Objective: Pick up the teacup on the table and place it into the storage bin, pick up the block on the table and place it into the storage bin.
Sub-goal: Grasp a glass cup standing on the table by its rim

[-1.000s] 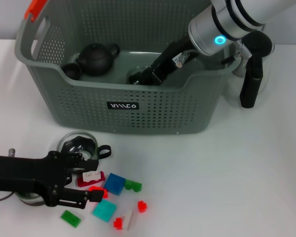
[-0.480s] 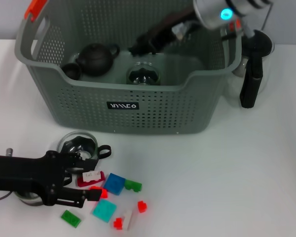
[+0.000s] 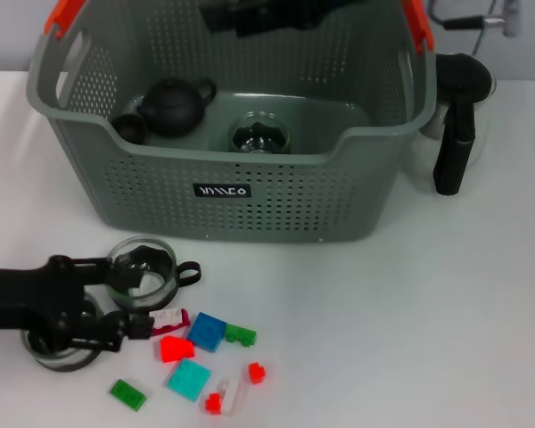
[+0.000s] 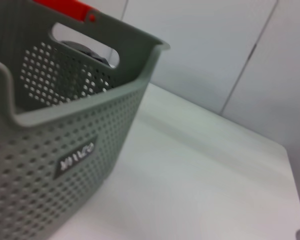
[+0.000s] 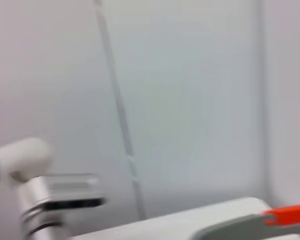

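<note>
Right gripper [image 3: 223, 16] has risen clear of the bin [image 3: 250, 192], leaving the teacup [image 3: 259, 136] below it; jaw state unclear. Left gripper [image 3: 143, 323], beside the red block [image 3: 176, 347], is open.

The left gripper [image 3: 141, 323] is matte black throughout, with a blocky, angular body and a thick black arm segment behind it. The right gripper [image 3: 223, 15] is likewise black, with chunky, dark housings and a small white label.
</note>
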